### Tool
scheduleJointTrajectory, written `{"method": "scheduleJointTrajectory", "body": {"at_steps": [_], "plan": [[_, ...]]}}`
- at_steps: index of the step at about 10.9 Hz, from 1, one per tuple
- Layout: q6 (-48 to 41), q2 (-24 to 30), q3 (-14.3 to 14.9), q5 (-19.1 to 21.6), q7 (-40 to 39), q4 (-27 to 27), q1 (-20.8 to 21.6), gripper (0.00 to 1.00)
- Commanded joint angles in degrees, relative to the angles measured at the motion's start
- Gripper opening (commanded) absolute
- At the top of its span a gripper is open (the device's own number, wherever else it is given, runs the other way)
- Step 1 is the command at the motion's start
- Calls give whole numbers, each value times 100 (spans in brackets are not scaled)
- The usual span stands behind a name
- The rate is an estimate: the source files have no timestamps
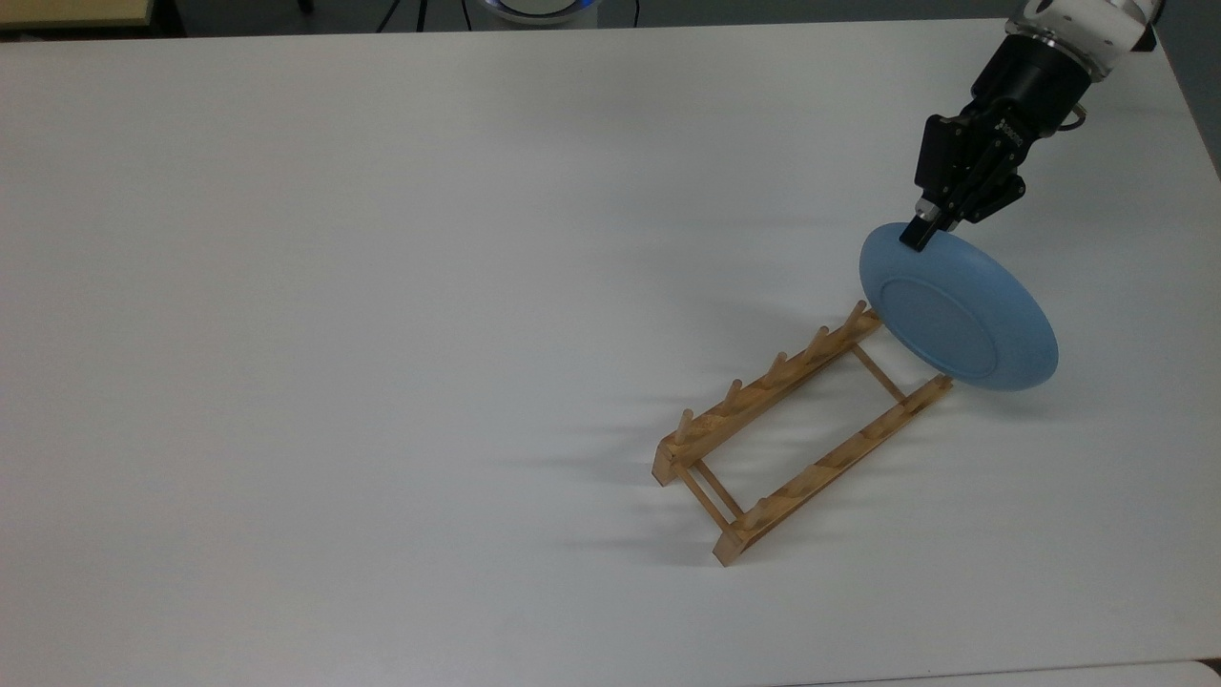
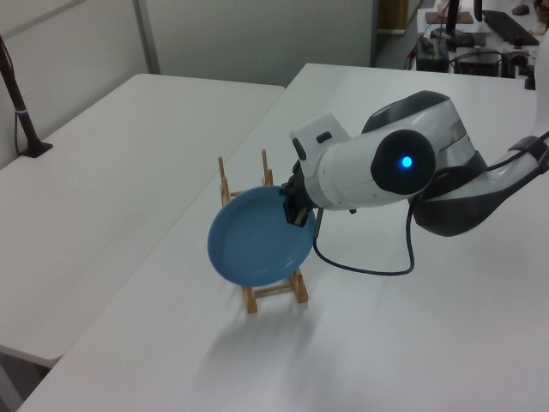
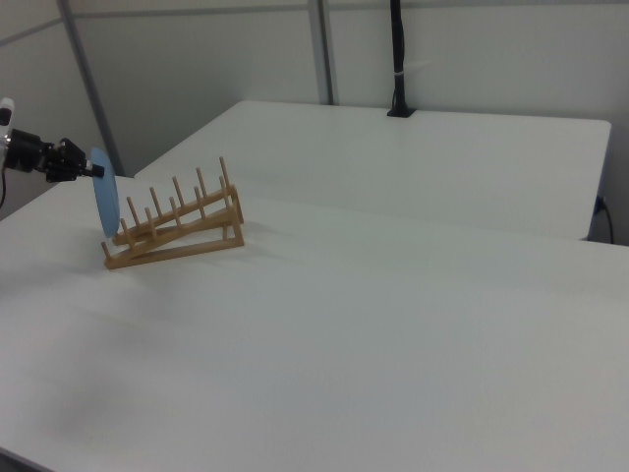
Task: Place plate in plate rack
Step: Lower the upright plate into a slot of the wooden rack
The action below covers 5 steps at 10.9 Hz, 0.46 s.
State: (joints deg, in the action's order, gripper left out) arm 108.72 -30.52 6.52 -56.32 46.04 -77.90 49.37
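The gripper (image 1: 920,234) is clamped on the rim of the plate (image 1: 957,322), at about 11 o'clock on the disc in the top view. The plate hangs on edge, near upright, its underside and foot ring toward the top camera. In the right view it shows as a thin blue sliver (image 3: 105,204) just at the rack's (image 3: 175,231) low end, at 9 o'clock from it. In the top view its lower edge overlaps the rack's (image 1: 799,427) end at 2 o'clock, by the last pegs; whether it touches the wood I cannot tell.

The plate looks rigid and glossy, so probably slippery, and likely breakable if knocked or dropped. Held by one small pinch at the rim, it could swing or slip; the raised rim is the sensible hold, as it leaves the lower edge free to drop between pegs.
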Motion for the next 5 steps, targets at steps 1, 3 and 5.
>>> {"method": "scheduleJointTrajectory", "body": {"at_steps": [1, 3, 5], "plan": [[-263, -60, 69, -185, 72, 126, 90, 0], [-396, -77, 34, -326, 80, 100, 99, 0], [-492, -69, 51, -370, 80, 117, 99, 0]]}}
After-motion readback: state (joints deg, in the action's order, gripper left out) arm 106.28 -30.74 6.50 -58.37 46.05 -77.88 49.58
